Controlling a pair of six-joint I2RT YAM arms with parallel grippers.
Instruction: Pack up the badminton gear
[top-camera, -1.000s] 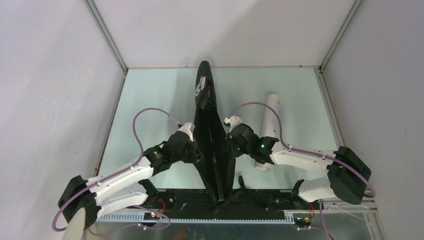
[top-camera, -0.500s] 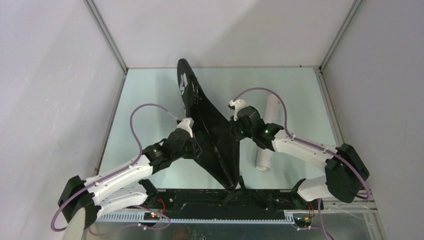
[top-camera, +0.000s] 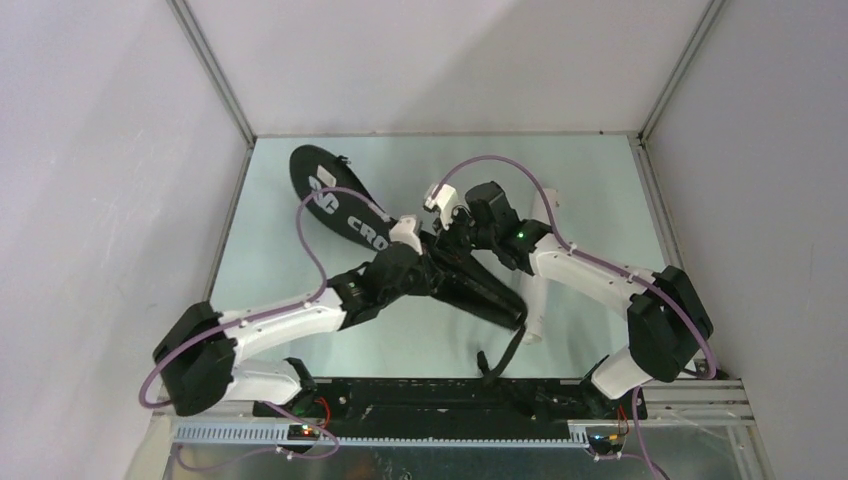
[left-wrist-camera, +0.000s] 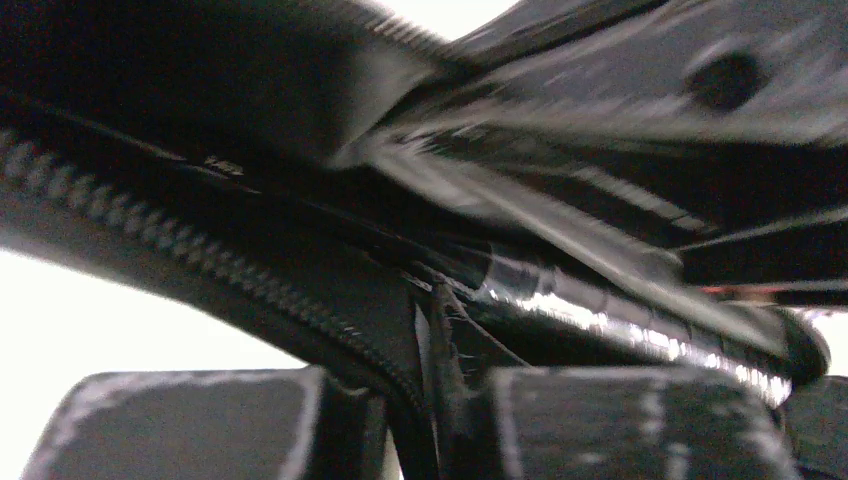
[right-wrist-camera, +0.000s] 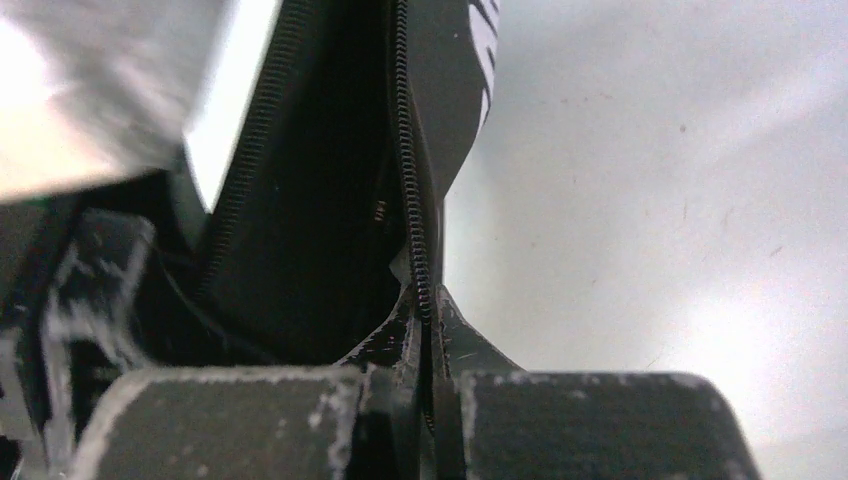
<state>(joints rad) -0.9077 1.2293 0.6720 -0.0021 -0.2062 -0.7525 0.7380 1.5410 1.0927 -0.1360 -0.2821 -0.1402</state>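
The black racket bag (top-camera: 345, 205) lies slanted across the table, its round end with white letters at the back left and its narrow end at the front right. My left gripper (top-camera: 428, 268) is shut on the bag's zipper edge near its middle; in the left wrist view the fabric (left-wrist-camera: 250, 270) is pinched at the gripper (left-wrist-camera: 440, 420). My right gripper (top-camera: 452, 228) is shut on the opposite zipper edge (right-wrist-camera: 412, 200), clamped at the gripper (right-wrist-camera: 435, 405). A shiny plastic-wrapped bar (left-wrist-camera: 620, 310) shows inside the bag. The long white tube (top-camera: 531, 325) lies partly hidden under the right arm.
A black strap (top-camera: 497, 358) hangs from the bag's narrow end toward the near edge. White enclosure walls and metal rails (top-camera: 212, 85) border the pale green table (top-camera: 300, 330). Purple cables (top-camera: 320, 240) loop above both wrists.
The bag stood on edge down the middle; it has swung and tipped over to the back left, its lettered side now up. Both grippers went with it, still clamped on its edges.
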